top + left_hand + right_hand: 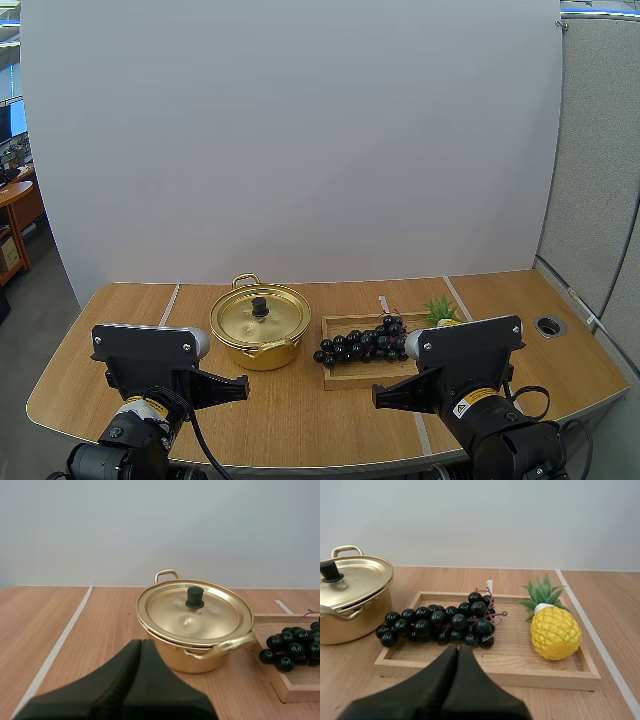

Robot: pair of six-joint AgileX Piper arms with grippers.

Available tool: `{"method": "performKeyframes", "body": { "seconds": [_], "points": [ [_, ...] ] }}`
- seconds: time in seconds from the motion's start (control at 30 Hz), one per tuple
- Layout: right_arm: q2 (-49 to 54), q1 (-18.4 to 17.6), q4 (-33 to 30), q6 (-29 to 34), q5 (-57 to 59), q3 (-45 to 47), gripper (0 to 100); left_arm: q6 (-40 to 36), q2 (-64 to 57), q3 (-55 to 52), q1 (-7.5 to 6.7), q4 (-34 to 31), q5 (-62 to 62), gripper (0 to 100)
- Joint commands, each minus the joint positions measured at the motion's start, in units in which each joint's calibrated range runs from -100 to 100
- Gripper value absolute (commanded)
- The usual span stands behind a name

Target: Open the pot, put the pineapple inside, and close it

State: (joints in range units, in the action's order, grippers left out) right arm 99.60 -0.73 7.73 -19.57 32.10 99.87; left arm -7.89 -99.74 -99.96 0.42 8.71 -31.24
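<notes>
The left gripper [140, 642] has its two fingers pressed together into one dark wedge, and it holds nothing. It hangs low over the table [300, 425], on the near side of the pot [195, 661]. The pot stands ahead of the fingertips and a little to their right, near but apart from them. The lid [172, 612] sits on the pot, with its black knob [194, 597] upright in the middle. One pot handle points to the near right and the other one points away from this gripper.

The right gripper [458, 649] has its fingers together in the same way, and it also grasps nothing. The front edge of the wooden tray [490, 676] lies just ahead of its tips. The grapes [440, 622] lie on the tray straight ahead and a little to the left of the tips. The pineapple [555, 632] lies on the same tray, ahead of this gripper and to its right, clearly apart from the fingers. Its green leaves point away from the gripper. From this gripper the pot is ahead and far to the left, just beside the left end of the tray.
</notes>
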Motion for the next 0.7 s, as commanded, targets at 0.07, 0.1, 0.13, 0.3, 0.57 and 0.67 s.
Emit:
{"method": "performKeyframes", "body": {
  "seconds": [0.07, 0.1, 0.13, 0.3, 0.57, 0.67],
  "points": [
    [0.40, 0.23, -0.08, 0.29, -0.70, 0.13, 0, -0.56, -0.26, 0.13, 0.08, 0.02, -0.38, 0],
    [0.40, 0.23, -0.37, 0.29, -0.87, 0.13, 0, -0.56, -0.26, 1.04, 0.08, 0.02, -0.78, 0],
    [0.40, 0.23, -0.69, 0.29, -0.87, 0.13, 0, -0.56, -0.26, 1.99, 0.08, 0.15, -0.78, 0],
    [0.40, 0.23, -0.81, 0.29, -0.87, -2.81, 0, -0.56, -0.26, 8.24, 0.08, 0.02, -0.78, 0],
    [0.40, 0.23, -0.81, 0.29, 6.27, -18.06, 0, -0.56, -0.26, 20.00, 0.08, 0.02, -0.78, 0],
    [0.40, 0.23, -0.81, 0.29, 11.03, -23.15, 0, -0.56, -0.26, 23.73, 0.08, -0.44, -0.78, 0]
  ]
}}
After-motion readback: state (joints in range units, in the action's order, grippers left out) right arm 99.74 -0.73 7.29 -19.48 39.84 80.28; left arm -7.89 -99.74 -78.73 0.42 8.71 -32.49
